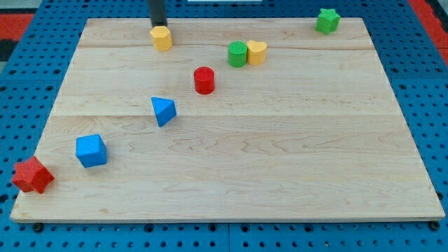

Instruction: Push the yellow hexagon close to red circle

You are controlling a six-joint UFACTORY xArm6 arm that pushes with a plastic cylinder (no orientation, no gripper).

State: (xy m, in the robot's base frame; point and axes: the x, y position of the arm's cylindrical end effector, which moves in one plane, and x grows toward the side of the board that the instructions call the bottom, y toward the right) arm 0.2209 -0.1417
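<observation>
The yellow hexagon (162,38) sits near the top edge of the wooden board, left of centre. My tip (158,24) stands just behind it, at the view's top, touching or nearly touching its far side. The red circle (204,80) stands lower and to the right of the hexagon, a clear gap apart.
A green circle (238,54) and a yellow heart (257,52) sit side by side right of the red circle. A blue triangle (164,110), a blue cube (91,150), a red star (32,175) at bottom left, a green star (327,20) at top right. Board (280,175) edge is close behind the hexagon.
</observation>
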